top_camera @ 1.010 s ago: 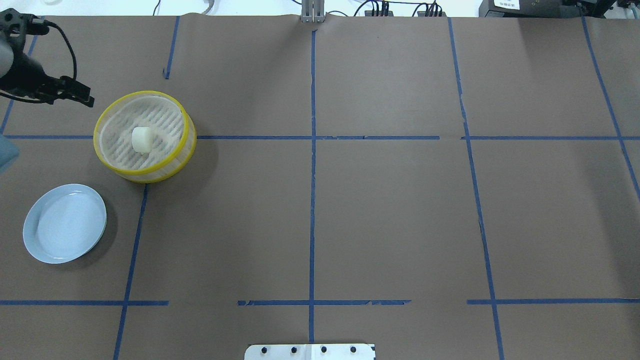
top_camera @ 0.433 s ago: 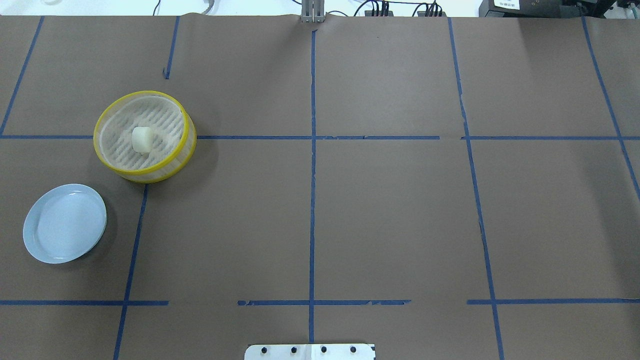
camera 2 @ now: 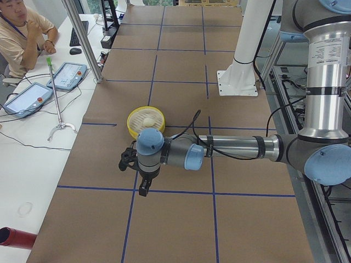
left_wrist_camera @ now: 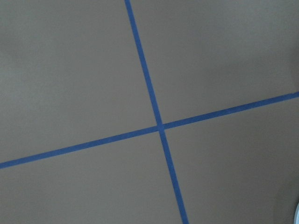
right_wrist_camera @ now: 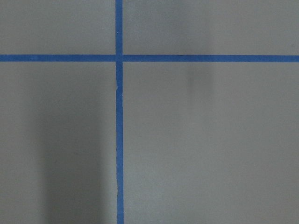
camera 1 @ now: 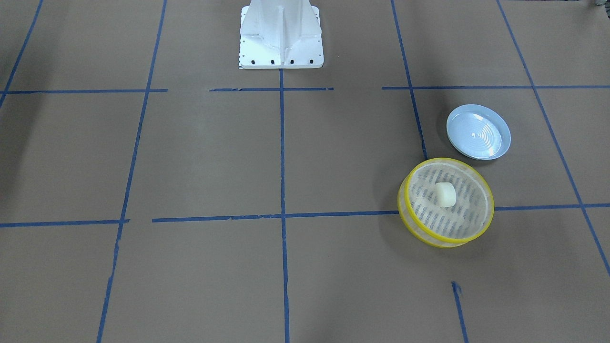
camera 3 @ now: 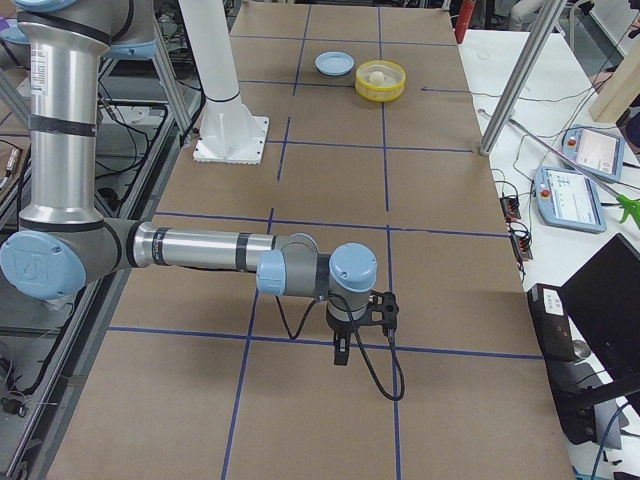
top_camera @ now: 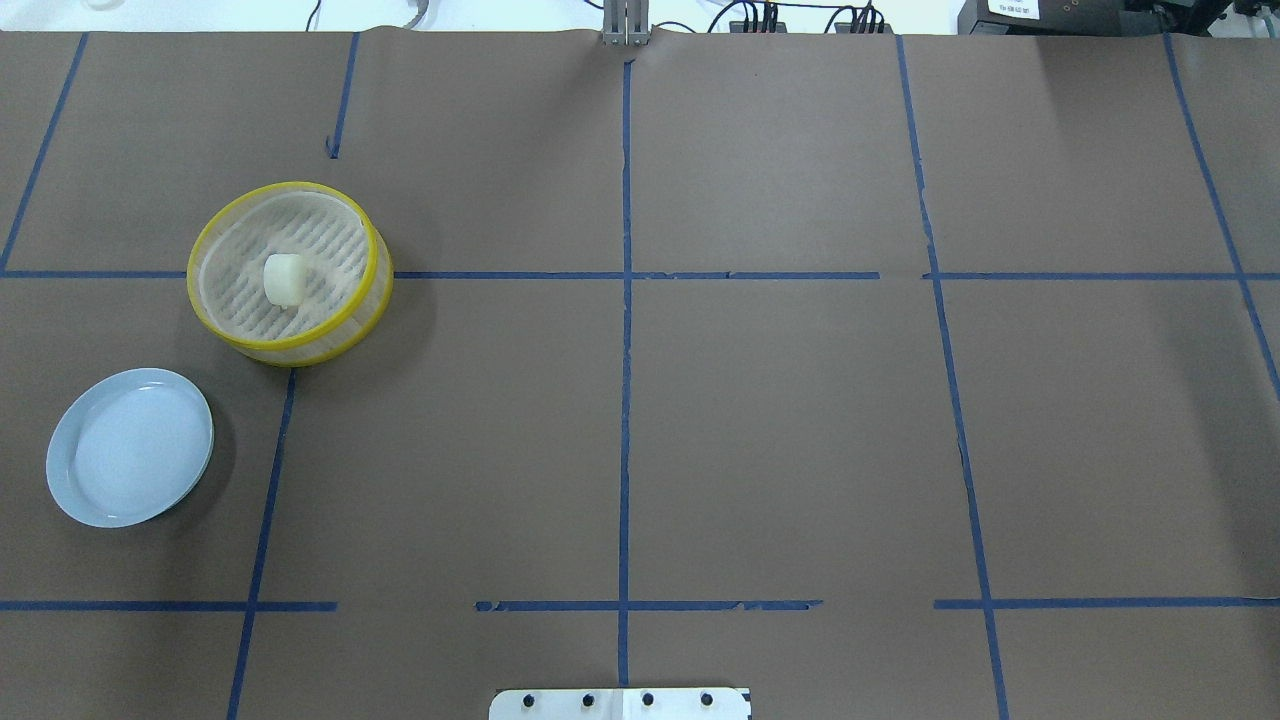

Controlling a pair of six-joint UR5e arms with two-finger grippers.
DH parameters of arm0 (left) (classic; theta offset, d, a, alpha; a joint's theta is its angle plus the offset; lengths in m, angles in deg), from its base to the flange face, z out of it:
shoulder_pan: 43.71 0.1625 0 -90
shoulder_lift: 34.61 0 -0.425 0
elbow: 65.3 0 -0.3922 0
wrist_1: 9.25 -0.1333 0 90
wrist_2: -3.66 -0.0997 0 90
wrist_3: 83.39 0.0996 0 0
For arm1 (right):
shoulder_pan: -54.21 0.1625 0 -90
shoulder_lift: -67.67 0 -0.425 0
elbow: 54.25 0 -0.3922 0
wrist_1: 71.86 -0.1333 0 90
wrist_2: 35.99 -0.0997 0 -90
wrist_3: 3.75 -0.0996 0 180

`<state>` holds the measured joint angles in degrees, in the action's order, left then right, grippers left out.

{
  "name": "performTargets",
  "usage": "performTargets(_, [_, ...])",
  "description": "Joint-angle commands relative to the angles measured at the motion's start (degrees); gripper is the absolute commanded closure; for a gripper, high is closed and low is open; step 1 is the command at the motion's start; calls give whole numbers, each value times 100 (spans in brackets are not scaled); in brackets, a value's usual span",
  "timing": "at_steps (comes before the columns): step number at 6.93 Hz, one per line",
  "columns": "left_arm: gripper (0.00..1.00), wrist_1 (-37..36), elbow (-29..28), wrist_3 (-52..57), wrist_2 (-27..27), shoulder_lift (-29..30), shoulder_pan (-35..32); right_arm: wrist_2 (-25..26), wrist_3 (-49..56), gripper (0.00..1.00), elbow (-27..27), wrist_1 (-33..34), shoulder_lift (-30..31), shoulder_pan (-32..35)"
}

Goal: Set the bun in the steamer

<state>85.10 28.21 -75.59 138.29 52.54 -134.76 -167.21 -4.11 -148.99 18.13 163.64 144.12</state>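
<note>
The cream-white bun (top_camera: 283,279) lies inside the yellow-rimmed steamer (top_camera: 330,340) on the left half of the table. It also shows in the front-facing view (camera 1: 445,194), resting on the steamer's (camera 1: 429,233) mesh floor. My left gripper (camera 2: 143,189) shows only in the exterior left view, above the paper and nearer that camera than the steamer (camera 2: 131,123); I cannot tell if it is open or shut. My right gripper (camera 3: 340,355) shows only in the exterior right view, far from the steamer (camera 3: 381,92); its state cannot be told either. Both wrist views show only brown paper and blue tape.
An empty pale blue plate (top_camera: 130,446) sits close to the steamer, toward the robot's side; it also shows in the front-facing view (camera 1: 478,132). The white robot base (camera 1: 280,33) stands at the table's middle edge. An operator (camera 2: 22,33) sits beyond the far edge.
The left arm, seen at the overhead view's upper left edge a second ago, has left that view. Bun, steamer and plate have not moved.
</note>
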Motion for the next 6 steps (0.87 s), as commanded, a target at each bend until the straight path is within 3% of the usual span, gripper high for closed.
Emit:
performTargets(1, [0, -1085, 45, 188, 203, 109, -45, 0, 0, 0, 0, 1, 0, 0])
performTargets(3, [0, -1016, 53, -669, 371, 83, -45, 0, 0, 0, 0, 1, 0, 0])
performTargets(6, [0, -277, -174, -630, 380, -83, -36, 0, 0, 0, 0, 1, 0, 0])
